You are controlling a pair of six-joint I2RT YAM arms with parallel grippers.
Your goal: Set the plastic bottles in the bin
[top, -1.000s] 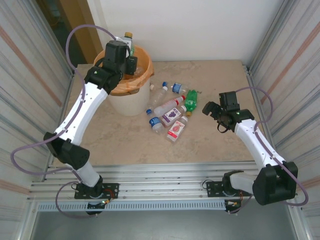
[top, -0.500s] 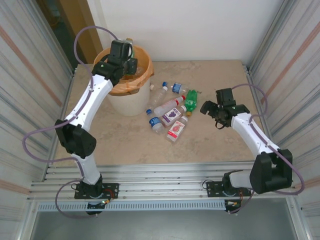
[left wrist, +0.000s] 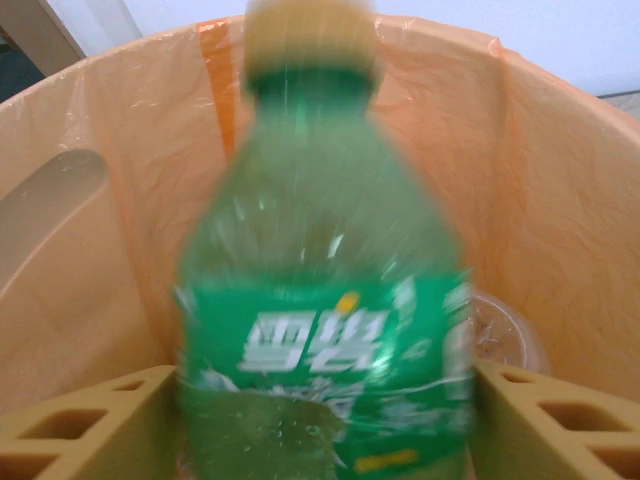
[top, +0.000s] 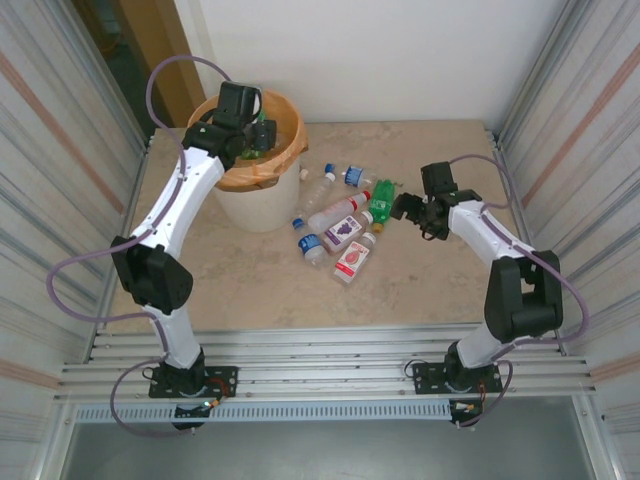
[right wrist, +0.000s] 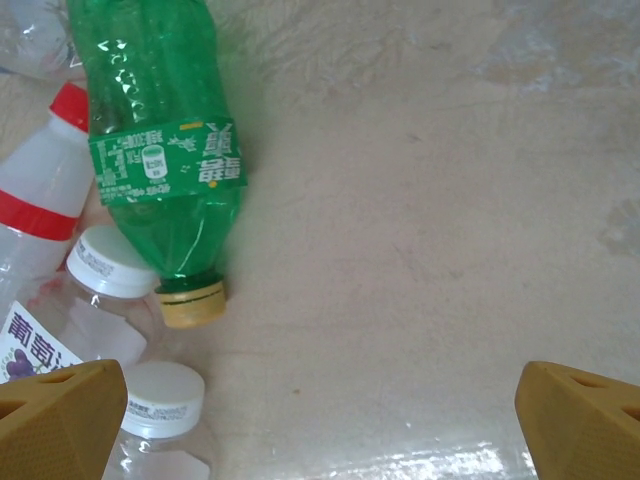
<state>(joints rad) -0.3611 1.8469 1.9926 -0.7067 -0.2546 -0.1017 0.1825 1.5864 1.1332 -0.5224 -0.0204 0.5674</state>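
While the loose bottles [top: 338, 228] lie clustered on the bench [top: 430, 290], the right gripper [right wrist: 320, 395] hovers just beside them, jaws wide apart and empty, with a lying green bottle [right wrist: 160, 150] ahead of it. Farther back, the left gripper [left wrist: 320, 400] hangs over the bin [top: 262, 205] with an upright green bottle [left wrist: 320, 250] between its fingers; blur hides whether it is clamped or released. The drop looks like the step in hand. Next, the right gripper should descend onto the lying green bottle and close across its body.
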